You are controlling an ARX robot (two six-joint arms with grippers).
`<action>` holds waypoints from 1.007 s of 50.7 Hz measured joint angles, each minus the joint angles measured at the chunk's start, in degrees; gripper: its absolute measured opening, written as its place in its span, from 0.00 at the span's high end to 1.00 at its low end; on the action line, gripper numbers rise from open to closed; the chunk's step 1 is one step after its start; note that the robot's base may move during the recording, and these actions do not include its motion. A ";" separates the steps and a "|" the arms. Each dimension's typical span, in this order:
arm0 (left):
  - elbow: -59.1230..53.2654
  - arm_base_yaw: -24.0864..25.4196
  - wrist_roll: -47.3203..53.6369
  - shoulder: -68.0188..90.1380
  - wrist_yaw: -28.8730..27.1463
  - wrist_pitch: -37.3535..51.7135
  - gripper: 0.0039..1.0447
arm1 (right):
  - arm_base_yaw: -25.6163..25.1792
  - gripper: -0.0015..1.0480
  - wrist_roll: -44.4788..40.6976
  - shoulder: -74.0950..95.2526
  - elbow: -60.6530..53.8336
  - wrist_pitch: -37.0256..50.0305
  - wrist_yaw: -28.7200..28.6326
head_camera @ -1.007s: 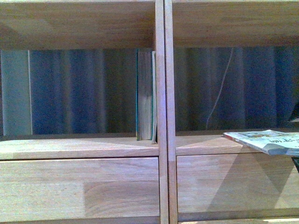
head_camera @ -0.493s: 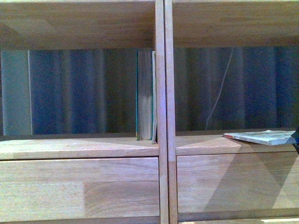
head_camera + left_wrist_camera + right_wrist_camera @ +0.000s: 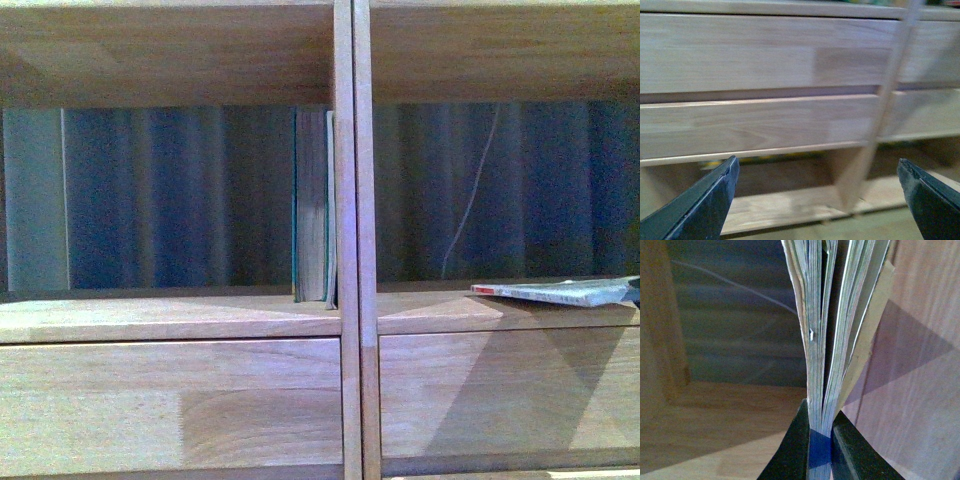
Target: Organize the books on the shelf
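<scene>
The shelf point(image 3: 170, 318) is a light-wood cubby unit with a central divider point(image 3: 352, 200). The teal book point(image 3: 312, 205) stands upright in the left cubby, against the divider. The thin paperback point(image 3: 560, 292) lies nearly flat at the right cubby's front edge, red-and-white spine to the left. My right gripper point(image 3: 819, 437) is shut on the paperback point(image 3: 815, 340), its pages fanning out beyond the jaws. The right gripper itself just shows at the right edge of the front view. My left gripper point(image 3: 817, 172) is open and empty, low before the drawer fronts point(image 3: 760, 52).
Behind the open-backed shelf hangs a dark striped curtain point(image 3: 170, 195) with a thin white cord point(image 3: 470, 190). A pale panel point(image 3: 32, 200) stands at the left cubby's far left. Wide drawer fronts point(image 3: 170, 400) lie below the cubbies.
The paperback has levelled out and moved slightly left and inward onto the right cubby's board; a second ago it hung lower and tilted, cover showing.
</scene>
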 joint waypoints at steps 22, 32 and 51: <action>14.19 14.80 -10.80 33.33 19.37 23.39 0.07 | -3.21 0.93 -3.72 -14.16 -2.86 4.76 -13.79; 23.56 10.86 -17.99 45.79 15.78 29.64 0.07 | -0.24 0.93 -7.67 -18.95 -4.22 9.42 -20.22; 44.13 0.37 -47.54 64.17 25.05 29.53 0.07 | 7.85 0.93 -17.90 -20.20 -5.92 16.96 -20.17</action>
